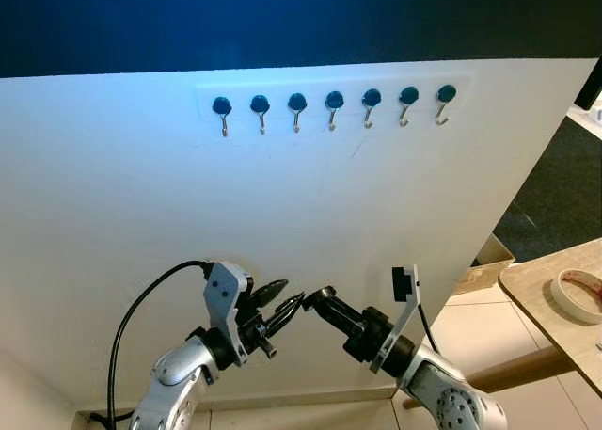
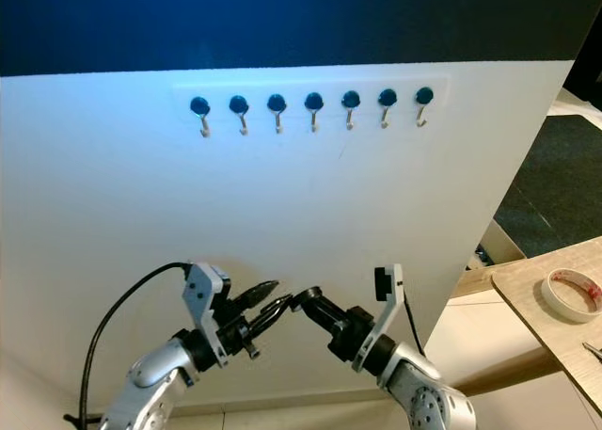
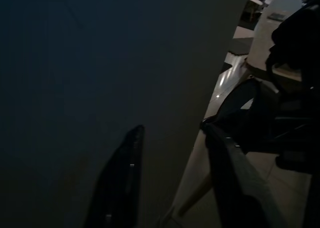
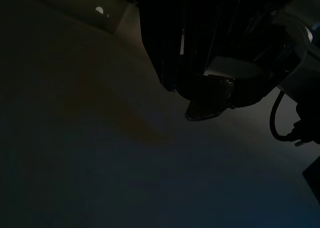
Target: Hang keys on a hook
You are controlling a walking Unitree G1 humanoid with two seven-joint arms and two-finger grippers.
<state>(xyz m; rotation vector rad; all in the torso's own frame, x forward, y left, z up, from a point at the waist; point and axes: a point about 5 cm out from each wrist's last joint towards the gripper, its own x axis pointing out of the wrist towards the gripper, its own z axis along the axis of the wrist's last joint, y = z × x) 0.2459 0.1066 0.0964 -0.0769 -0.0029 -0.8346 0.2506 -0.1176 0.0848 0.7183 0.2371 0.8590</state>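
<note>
A white wall (image 1: 282, 214) fills the space ahead, with a row of seven hooks (image 1: 334, 107) on dark round knobs high on it. Low down, both arms are raised with bent elbows, tips meeting in the middle. The left claw (image 1: 282, 303) has its fingers narrowly parted; the right claw (image 1: 315, 296) points at it, almost touching, and I cannot tell its state. No keys can be made out. A wooden bench (image 1: 541, 303) with a tape roll (image 1: 578, 294) stands to the right.

Very dark frame. Left gripper (image 3: 172, 175) with two black fingers (image 3: 117, 183) spread apart, set against a dim wall panel (image 3: 75, 78). Beyond the far finger, a dark bulky shape (image 3: 285, 123), unidentifiable. Pale floor tiles (image 3: 225, 83) past the panel's edge.
</note>
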